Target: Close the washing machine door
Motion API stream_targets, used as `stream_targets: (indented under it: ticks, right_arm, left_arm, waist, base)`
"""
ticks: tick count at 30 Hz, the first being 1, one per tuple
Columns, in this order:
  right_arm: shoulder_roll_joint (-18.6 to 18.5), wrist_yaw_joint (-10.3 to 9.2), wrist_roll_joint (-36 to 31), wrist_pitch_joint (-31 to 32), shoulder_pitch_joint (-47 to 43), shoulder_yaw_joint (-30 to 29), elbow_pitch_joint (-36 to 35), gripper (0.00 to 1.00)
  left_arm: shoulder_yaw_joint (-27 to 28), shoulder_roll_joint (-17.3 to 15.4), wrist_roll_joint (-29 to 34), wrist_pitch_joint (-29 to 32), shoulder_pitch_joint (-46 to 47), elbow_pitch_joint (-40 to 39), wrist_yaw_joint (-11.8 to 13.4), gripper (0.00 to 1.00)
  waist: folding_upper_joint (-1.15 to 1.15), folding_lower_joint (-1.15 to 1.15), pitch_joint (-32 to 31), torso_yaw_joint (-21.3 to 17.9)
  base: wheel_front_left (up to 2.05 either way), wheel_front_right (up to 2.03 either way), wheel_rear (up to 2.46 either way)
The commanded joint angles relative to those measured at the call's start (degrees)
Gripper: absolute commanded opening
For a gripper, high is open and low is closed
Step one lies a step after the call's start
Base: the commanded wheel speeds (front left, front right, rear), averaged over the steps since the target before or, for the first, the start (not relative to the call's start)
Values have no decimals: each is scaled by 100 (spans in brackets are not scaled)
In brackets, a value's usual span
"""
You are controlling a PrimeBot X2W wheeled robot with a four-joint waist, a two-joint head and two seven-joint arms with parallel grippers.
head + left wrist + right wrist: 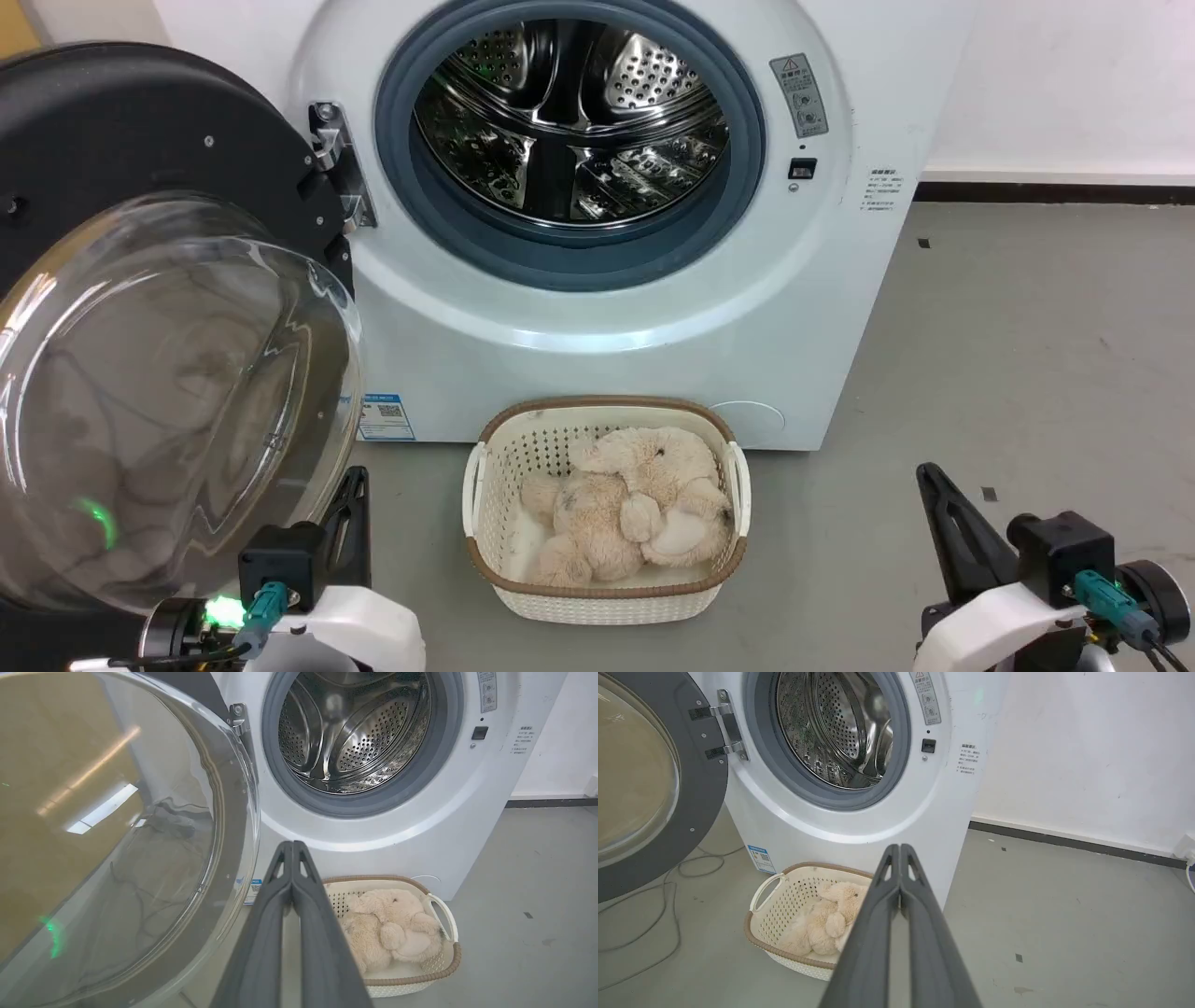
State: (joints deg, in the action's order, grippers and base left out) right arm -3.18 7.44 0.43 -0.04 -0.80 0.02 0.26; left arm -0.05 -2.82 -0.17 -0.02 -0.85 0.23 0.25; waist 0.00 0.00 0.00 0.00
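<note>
Black-rimmed round glass washing machine door (168, 392) stands open left of white front-loading washing machine (607, 336); left jaws just beside its bowl, right jaws well apart. Both pairs pressed together, empty.

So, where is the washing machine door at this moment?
In the head view the washing machine door stands swung open on the robot's left, hinged to the washing machine left of its drum opening, with the left gripper near its lower edge.
</note>
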Motion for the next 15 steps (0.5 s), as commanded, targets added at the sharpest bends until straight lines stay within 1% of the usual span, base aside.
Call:
stream_targets:
  ticks: [1,8,9,15]
  right_arm:
    - [30,5,-43,4,80,-2,-26,0]
    - [30,5,-43,4,80,-2,-26,0]
    - [1,0,0,0,0,1,0,100]
    - [-1,0,20,-22,-6,-4,8,100]
  left_arm:
    - [5,-6,17,2,85,-23,-25,0]
    - [5,-6,17,2,85,-23,-25,0]
    - [1,0,0,0,0,0,0,100]
    - [-15,0,-7,-22,-2,10,15,100]
  waist:
    - [0,0,0,0]
    - [0,0,0,0]
    - [0,0,0,0]
    - [0,0,1,0]
  base:
    - [0,0,0]
    - [0,0,0]
    - [0,0,0]
    - [0,0,0]
